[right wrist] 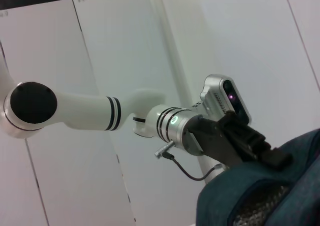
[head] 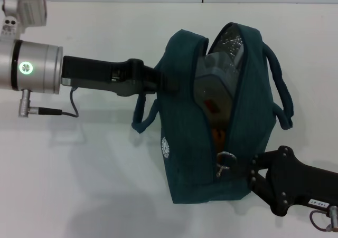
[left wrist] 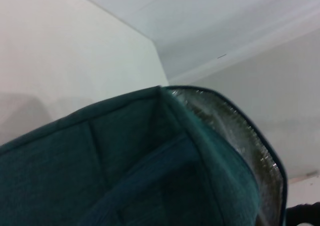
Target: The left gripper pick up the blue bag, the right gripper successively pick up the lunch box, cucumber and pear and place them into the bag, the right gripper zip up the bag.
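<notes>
The blue bag (head: 211,122) stands mid-desk (head: 79,185), its soft side clamped in the left claw (head: 158,82) at nine o'clock. The right claw (head: 248,169), at five o'clock, is by the ring zip pull (head: 226,159), the sensible hold; its fingers are shut. Lunch box (head: 214,87) inside; zipper path looks unobstructed.

You see the blue bag (head: 193,143) in matt woven cloth with padded handles, lined in crinkled, shiny silver foil (left wrist: 240,136). Its zip pull (head: 226,159) looks like bright metal. The left gripper (head: 153,82) is matt black plastic on a brushed-metal wrist; the right gripper (head: 248,170) is matt black.
</notes>
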